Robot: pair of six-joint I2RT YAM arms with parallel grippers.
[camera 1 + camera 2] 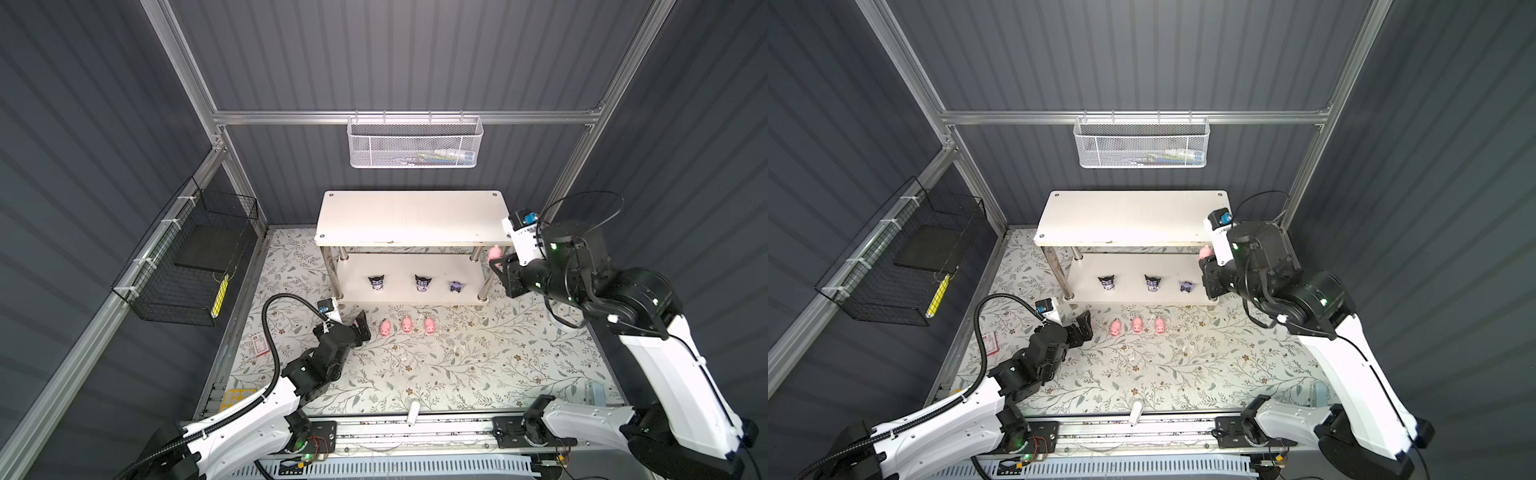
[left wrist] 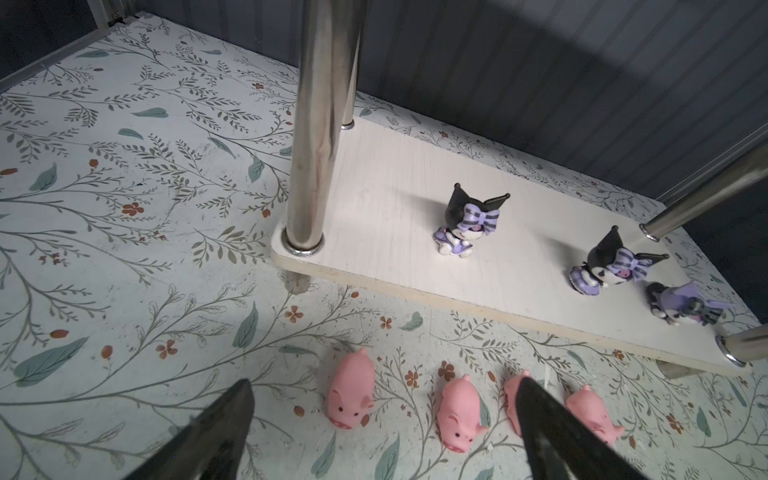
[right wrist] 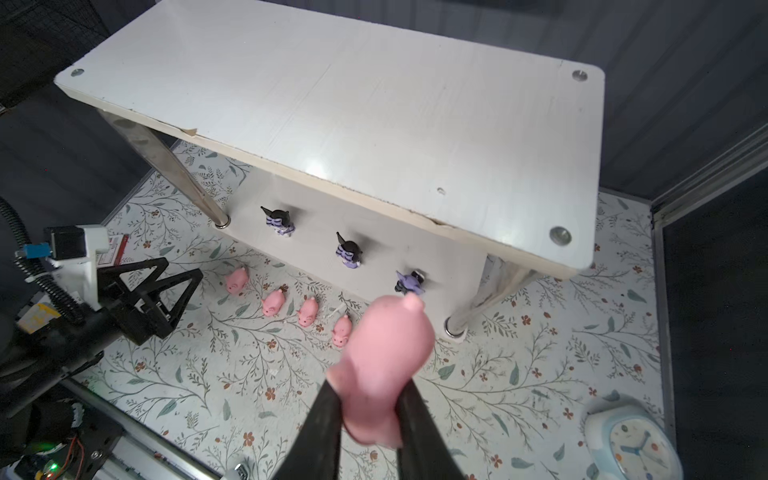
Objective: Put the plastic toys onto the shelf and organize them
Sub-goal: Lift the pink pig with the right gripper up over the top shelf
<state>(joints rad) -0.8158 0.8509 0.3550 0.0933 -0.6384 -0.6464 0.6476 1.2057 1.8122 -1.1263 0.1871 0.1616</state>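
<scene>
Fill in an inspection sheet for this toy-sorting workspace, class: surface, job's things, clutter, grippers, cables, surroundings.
Surface: floral mat under everything.
Job's things: two black-eared figurines stand and a purple-eared one lies on the shelf, on its lower board; four pink pigs in a row on the mat before it; fifth pig in the right gripper; no toys on the top board.
Clutter: white cylinder at the front edge; pale-blue clock at the front right; red-and-white card at the left.
Grippers: left gripper open, low beside the pig row; right gripper shut on a pig, beside the shelf's right end.
Cables: black corrugated hose arches over the left arm; thin black cable loops behind the right arm.
Surroundings: white mesh basket on the back rail; black wire basket on the left wall.
</scene>
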